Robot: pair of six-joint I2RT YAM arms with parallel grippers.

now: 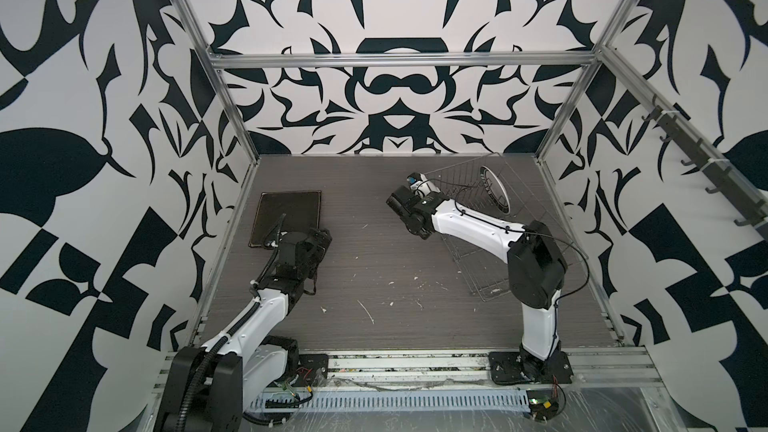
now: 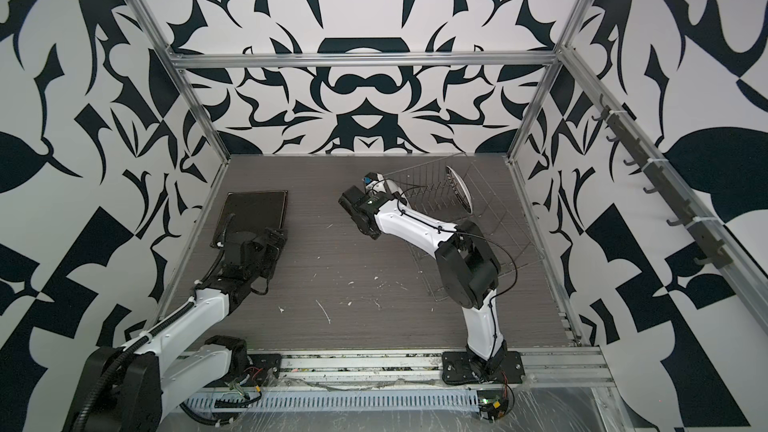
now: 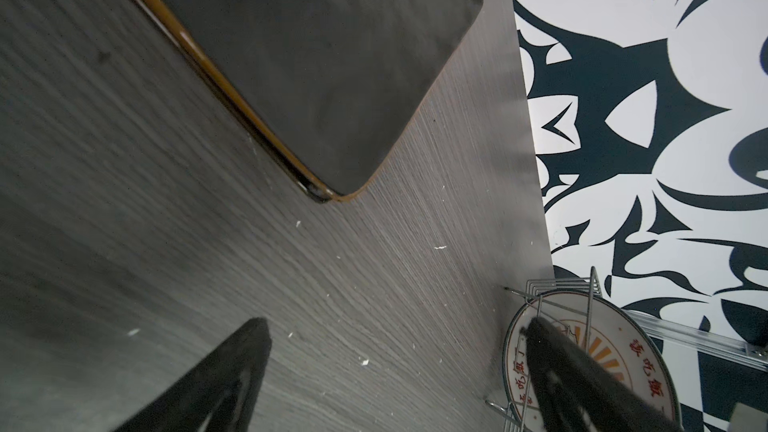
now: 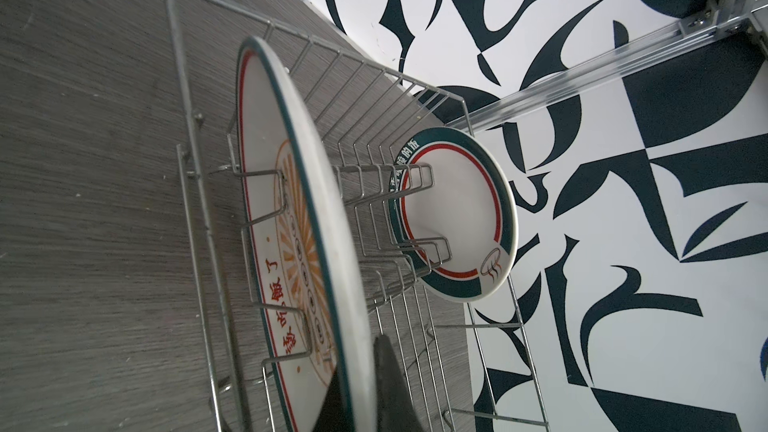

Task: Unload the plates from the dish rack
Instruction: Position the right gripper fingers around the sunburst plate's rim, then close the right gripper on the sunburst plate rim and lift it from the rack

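Right end effector clamps the upright round plate, crosswise in the rack; left end effector gapes empty beside the flat black plate.

In both top views we look from high above the near edge steeply down onto the whole grey table and toward the patterned back wall. Our left wrist camera hangs close over the tabletop, facing the black square plate, with the dish rack farther off. Our right wrist camera sits very near the rack, looking along its tines past the orange-patterned round plate, which the left wrist view shares.
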